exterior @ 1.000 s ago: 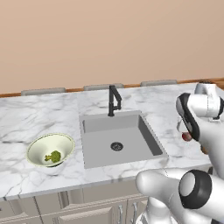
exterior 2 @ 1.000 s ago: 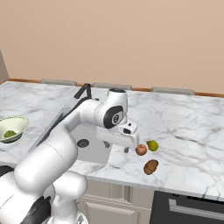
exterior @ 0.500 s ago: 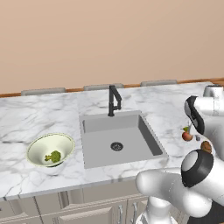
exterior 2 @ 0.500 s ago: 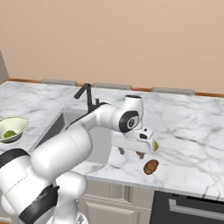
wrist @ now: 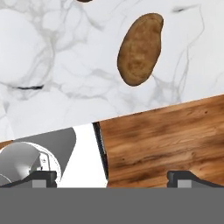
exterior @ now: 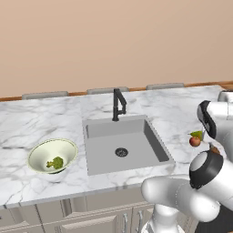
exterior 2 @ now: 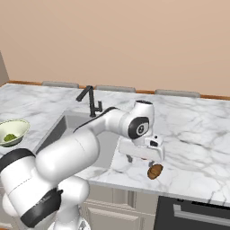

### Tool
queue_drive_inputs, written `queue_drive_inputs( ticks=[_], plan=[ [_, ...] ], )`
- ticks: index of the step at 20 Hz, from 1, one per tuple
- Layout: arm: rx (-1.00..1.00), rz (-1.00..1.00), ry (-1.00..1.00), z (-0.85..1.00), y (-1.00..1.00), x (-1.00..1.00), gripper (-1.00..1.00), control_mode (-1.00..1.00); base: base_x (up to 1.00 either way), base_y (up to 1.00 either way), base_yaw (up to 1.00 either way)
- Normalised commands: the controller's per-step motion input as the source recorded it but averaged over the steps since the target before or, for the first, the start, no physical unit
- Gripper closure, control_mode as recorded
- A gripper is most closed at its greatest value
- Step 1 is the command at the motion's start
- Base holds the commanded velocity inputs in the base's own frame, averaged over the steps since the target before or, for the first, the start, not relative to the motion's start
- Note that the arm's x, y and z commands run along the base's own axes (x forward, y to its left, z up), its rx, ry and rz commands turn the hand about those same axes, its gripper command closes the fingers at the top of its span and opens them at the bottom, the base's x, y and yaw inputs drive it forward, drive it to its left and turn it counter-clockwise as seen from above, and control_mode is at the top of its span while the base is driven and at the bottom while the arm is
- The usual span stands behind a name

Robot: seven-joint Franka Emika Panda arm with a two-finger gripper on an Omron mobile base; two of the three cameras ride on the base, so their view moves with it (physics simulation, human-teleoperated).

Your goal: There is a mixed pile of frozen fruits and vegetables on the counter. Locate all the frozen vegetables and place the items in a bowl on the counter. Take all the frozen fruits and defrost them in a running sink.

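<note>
The brown potato-like lump (wrist: 140, 48) lies on the white marble counter (wrist: 57, 65) close to its front edge, and shows as a potato (exterior 2: 155, 171) just below and right of the hand. My gripper (exterior 2: 140, 161) hovers beside it, open and empty, with its fingertips (wrist: 41, 177) set wide apart. The red apple (exterior: 195, 141) and the yellow-green fruit (exterior: 198, 134) sit together right of the sink (exterior: 123, 143). The broccoli floret (exterior: 55, 163) rests inside the pale bowl (exterior: 38, 152).
The black faucet (exterior: 118, 103) stands behind the basin. The counter's front edge runs just below the potato in the hand view, with wooden floor (wrist: 166, 135) beyond it. My own arm (exterior: 205, 177) blocks the lower right of the left base view.
The arm has swung right, from the sink's right rim to over the potato near the counter's front edge. The foods have stayed put.
</note>
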Motion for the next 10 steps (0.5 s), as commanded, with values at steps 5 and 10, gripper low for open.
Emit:
queue_drive_inputs(
  ticks=[5, 10],
  plan=[
    [0.01, 0.04, -0.04, -0.27, -0.12, 0.19, -1.00, -1.00, 0.00, 0.00, 0.00],
    [0.06, 0.08, -0.11, -0.02, -0.38, 0.01, -1.00, -1.00, 0.00, 0.00, 0.00]
  ],
)
